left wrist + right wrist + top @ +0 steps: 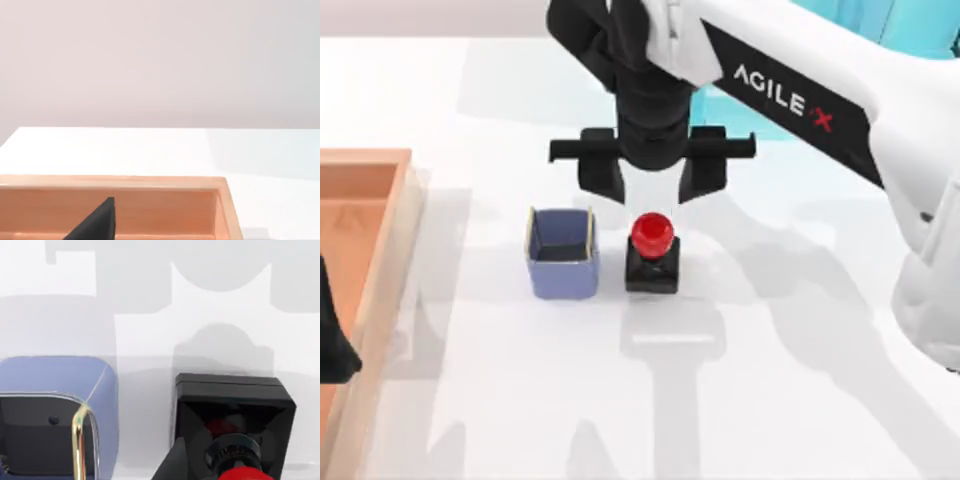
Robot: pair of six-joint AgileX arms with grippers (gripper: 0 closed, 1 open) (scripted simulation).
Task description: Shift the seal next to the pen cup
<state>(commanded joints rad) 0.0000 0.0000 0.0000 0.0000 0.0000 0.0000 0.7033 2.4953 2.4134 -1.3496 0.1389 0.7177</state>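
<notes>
Currently my right gripper (652,180) hangs above the bench with its fingers spread and nothing between them, just behind the seal (652,254) toward the far edge. The seal stands upright on the bench (790,380), red knob on top of the black block, roughly midway between the left and right edges. In the right wrist view the seal (231,410) sits on its base with the white surface showing between it and the cup (60,390). The cup (561,252) stands just to the seal's left, a narrow gap between them, not touching. At the left edge sits a wooden tray (382,200). My left gripper (95,225) is parked over that tray (150,182); I cannot tell how its fingers stand.
</notes>
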